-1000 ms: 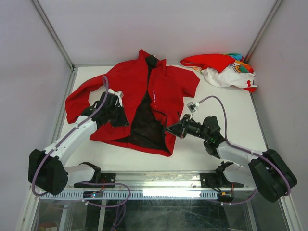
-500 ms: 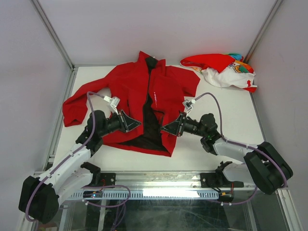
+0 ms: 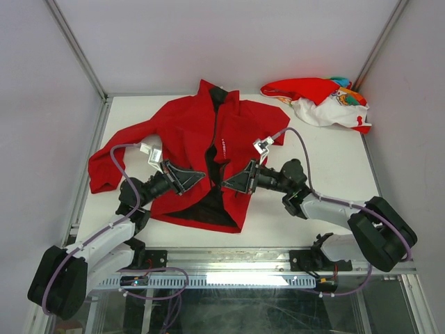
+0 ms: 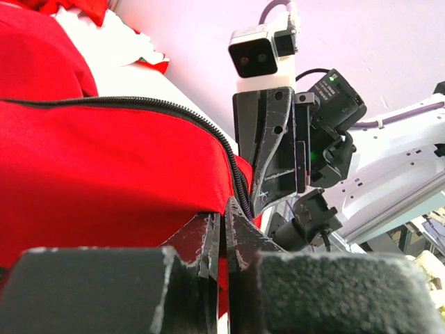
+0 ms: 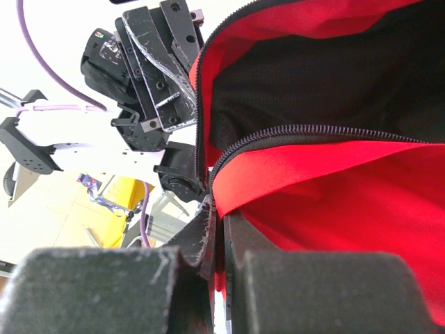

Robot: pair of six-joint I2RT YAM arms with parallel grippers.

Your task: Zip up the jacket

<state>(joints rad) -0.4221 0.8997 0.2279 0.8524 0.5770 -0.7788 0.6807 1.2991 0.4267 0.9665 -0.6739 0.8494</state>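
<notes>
The red jacket (image 3: 188, 132) lies unzipped on the white table, its black lining (image 3: 212, 205) showing at the open front. My left gripper (image 3: 201, 179) is shut on the left front panel near the hem; the zipper teeth (image 4: 208, 125) run just above the jaws. My right gripper (image 3: 227, 185) is shut on the right front panel's zipper edge (image 5: 299, 132), with black lining (image 5: 320, 69) above it. The two grippers face each other, close together across the opening. In each wrist view the jaws pinch red fabric.
A smaller red-and-white garment with colourful print (image 3: 325, 101) lies bunched at the back right corner. The enclosure's white walls and metal frame (image 3: 76, 49) border the table. The jacket's left sleeve (image 3: 104, 167) reaches toward the left edge.
Both grippers have moved toward each other, pulling the two front panels together and narrowing the open lining. The jacket's lower part has bunched and shifted left.
</notes>
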